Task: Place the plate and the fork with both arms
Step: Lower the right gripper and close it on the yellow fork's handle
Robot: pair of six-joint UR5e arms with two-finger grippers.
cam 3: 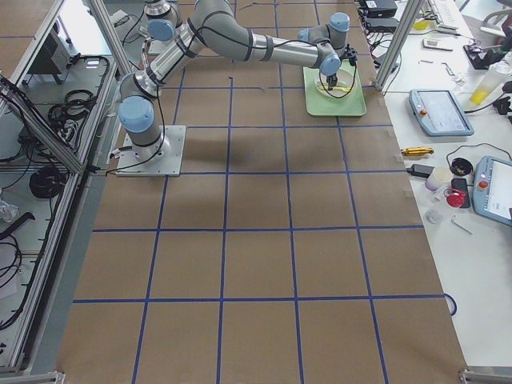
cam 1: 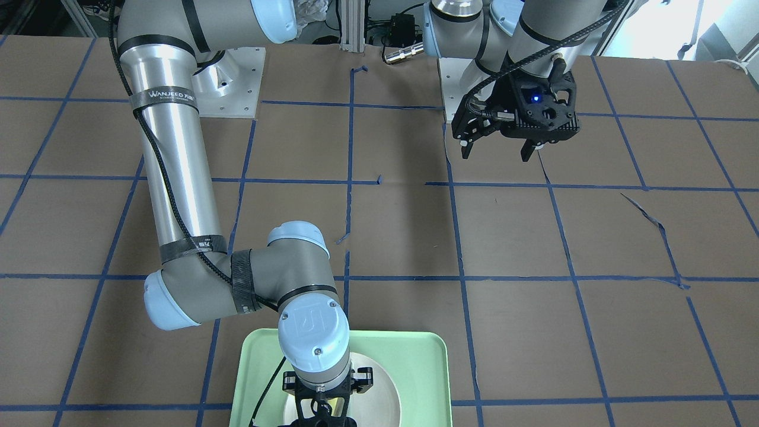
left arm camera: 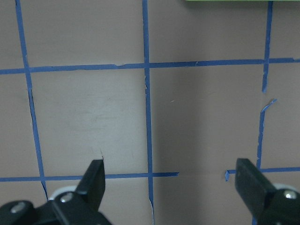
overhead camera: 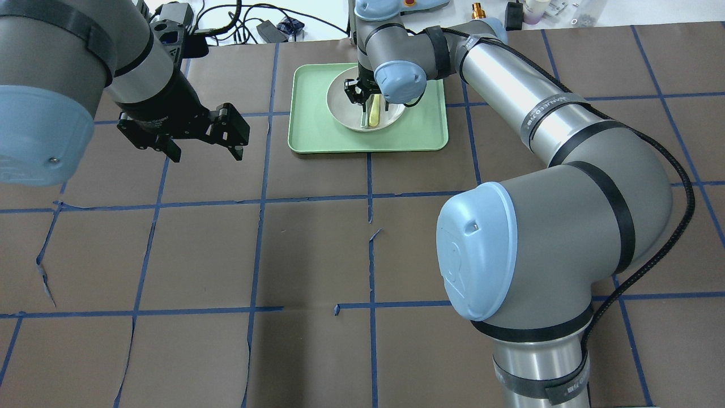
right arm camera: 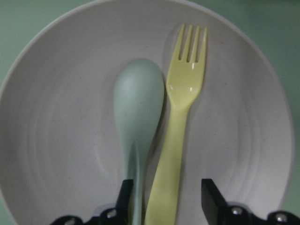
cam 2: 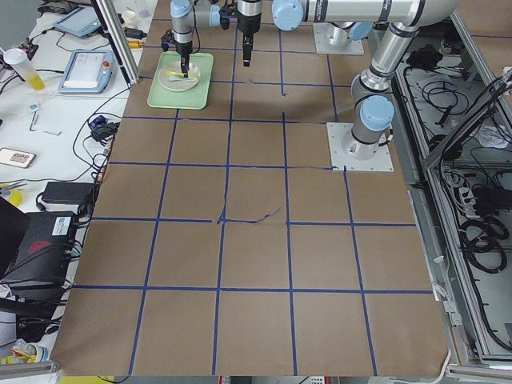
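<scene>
The off-white plate (overhead camera: pixel 340 107) sits in the mint-green tray (overhead camera: pixel 308 124) at the far middle of the table. The pale-yellow fork (right arm camera: pixel 180 117) lies in the plate (right arm camera: pixel 61 131) beside a grey-green spoon (right arm camera: pixel 138 103), tines pointing away from the wrist. My right gripper (right arm camera: pixel 167 192) is low over the plate, open, with its jaws on either side of both handles and a gap to the fork. It also shows in the overhead view (overhead camera: pixel 362 102). My left gripper (overhead camera: pixel 205 154) hangs open and empty above bare table, left of the tray.
The brown table carries a blue tape grid (overhead camera: pixel 368 198). The tray's edge just shows at the top of the left wrist view (left arm camera: pixel 225 1). Cables and small items (overhead camera: pixel 255 22) lie beyond the table's far edge.
</scene>
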